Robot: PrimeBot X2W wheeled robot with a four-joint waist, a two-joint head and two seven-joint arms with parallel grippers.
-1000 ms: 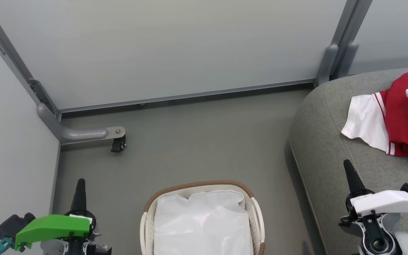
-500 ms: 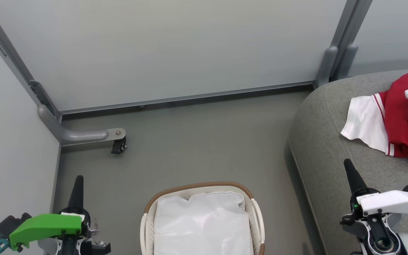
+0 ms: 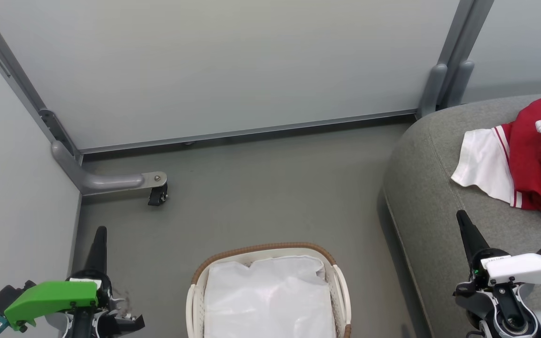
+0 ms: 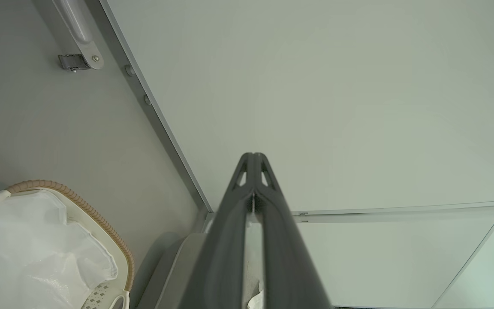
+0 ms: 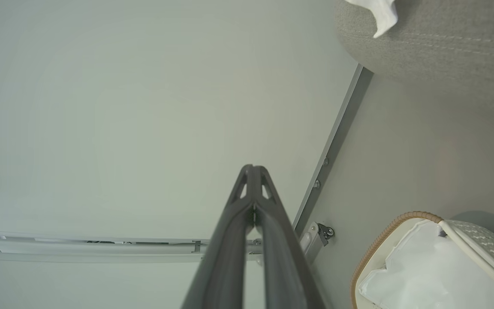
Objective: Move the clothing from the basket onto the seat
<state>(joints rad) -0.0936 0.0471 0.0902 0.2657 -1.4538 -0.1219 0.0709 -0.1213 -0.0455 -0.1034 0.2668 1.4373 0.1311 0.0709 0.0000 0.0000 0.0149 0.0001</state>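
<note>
The red clothing (image 3: 538, 164) with a white sleeve and white stripes lies on the grey seat (image 3: 430, 188) at the right of the head view; a white corner of it (image 5: 380, 13) hangs over the seat (image 5: 444, 56) in the right wrist view. The white basket (image 3: 266, 251) with its brown rim stands on the floor at bottom centre, holding a plain white liner (image 3: 270, 300); it also appears as basket (image 4: 79, 206) and basket (image 5: 401, 227). My left gripper (image 3: 100, 231) is shut and empty left of the basket. My right gripper (image 3: 461, 215) is shut and empty over the seat's front part.
A grey partition wall (image 3: 233, 61) closes the back, with a post (image 3: 449, 70) at the right. A grey bracket with a black caster (image 3: 157, 195) stands on the grey floor (image 3: 270, 188) at the left. Another pale wall (image 3: 12, 188) runs along my left side.
Both grippers have risen slightly, the left one also drifting left. The picture as a whole has shifted down a little. Clothing and basket stay put.
</note>
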